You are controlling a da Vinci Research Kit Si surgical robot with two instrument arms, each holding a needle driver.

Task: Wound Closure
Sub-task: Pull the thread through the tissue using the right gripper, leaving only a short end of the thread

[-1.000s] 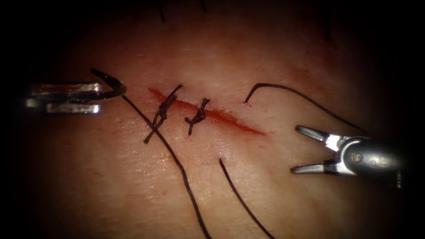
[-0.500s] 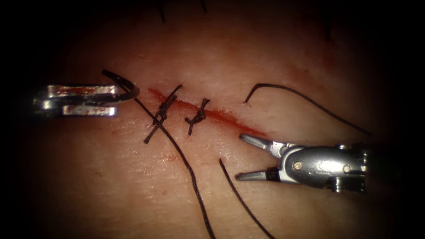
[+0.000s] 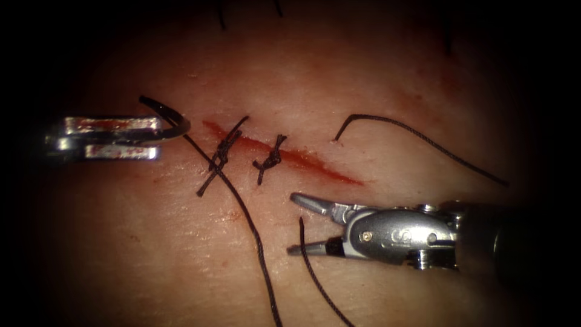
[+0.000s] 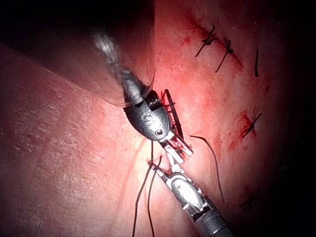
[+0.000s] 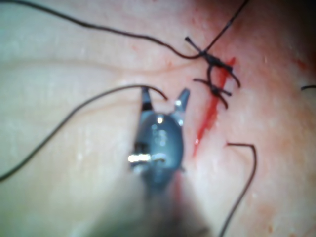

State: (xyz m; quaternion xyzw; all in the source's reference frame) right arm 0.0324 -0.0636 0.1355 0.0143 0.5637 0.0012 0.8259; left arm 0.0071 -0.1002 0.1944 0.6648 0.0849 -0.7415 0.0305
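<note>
At the left of the endoscope view, the left end effector (image 3: 142, 138) is pressed together on the needle (image 3: 171, 118), pinching it near the middle of its curve. The needle is out of the tissue (image 3: 151, 242), on the left side of the cut (image 3: 284, 154); its thread end rises above the jaws. The thread (image 3: 242, 212) runs from the needle down across the first of two knots (image 3: 221, 154) on the cut. Below the cut's right end, the right end effector (image 3: 298, 223) is spread and holds nothing; the tip of a loose thread end (image 3: 311, 266) lies between its jaws.
</note>
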